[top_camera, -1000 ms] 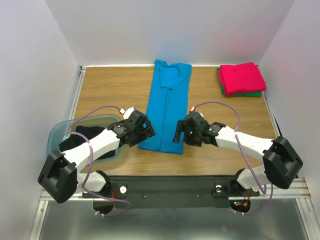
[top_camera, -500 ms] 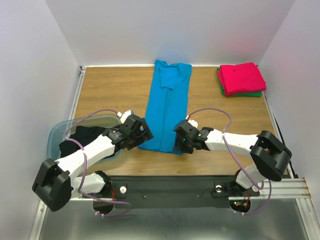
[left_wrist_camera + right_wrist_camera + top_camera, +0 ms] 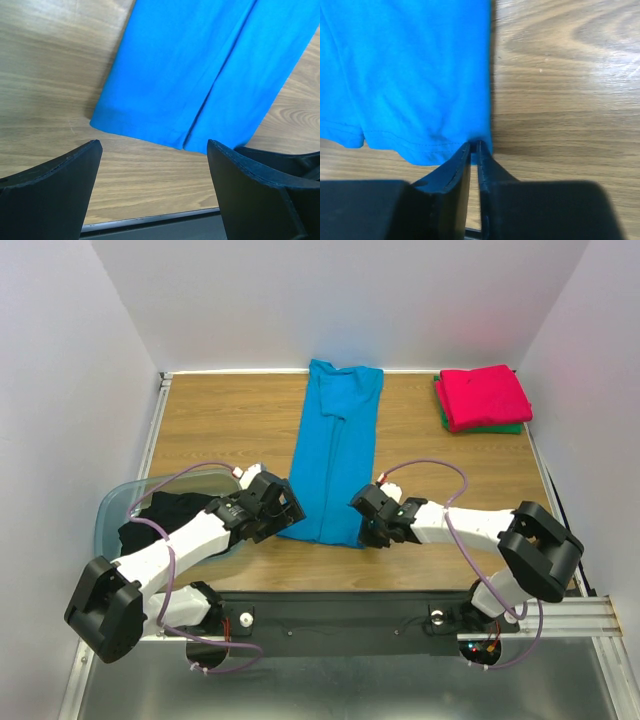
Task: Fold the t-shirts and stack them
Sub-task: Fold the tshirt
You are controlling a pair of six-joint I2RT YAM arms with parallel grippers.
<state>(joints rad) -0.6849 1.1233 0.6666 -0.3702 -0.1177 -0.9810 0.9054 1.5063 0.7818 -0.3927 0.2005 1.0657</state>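
Note:
A bright blue t-shirt (image 3: pixel 335 455) lies folded into a long strip down the middle of the table, hem toward me. My right gripper (image 3: pixel 364 530) is shut on the near right corner of that hem; the right wrist view shows the blue cloth (image 3: pixel 405 75) pinched between the closed fingertips (image 3: pixel 474 146). My left gripper (image 3: pixel 285 512) is open just short of the near left corner, and the hem (image 3: pixel 150 127) lies ahead of its spread fingers (image 3: pixel 154 147), apart from them. A folded red-pink t-shirt (image 3: pixel 483 395) rests on a green one (image 3: pixel 503 428) at the back right. A black t-shirt (image 3: pixel 165 515) sits in the bin.
The translucent blue-grey plastic bin (image 3: pixel 112 502) stands at the near left beside the left arm. White walls close in the table on three sides. The table's metal front edge (image 3: pixel 150 220) runs just behind the left fingers.
My right gripper has shut on the near right corner of the blue shirt's hem. My right arm came down and nearer to the hem.

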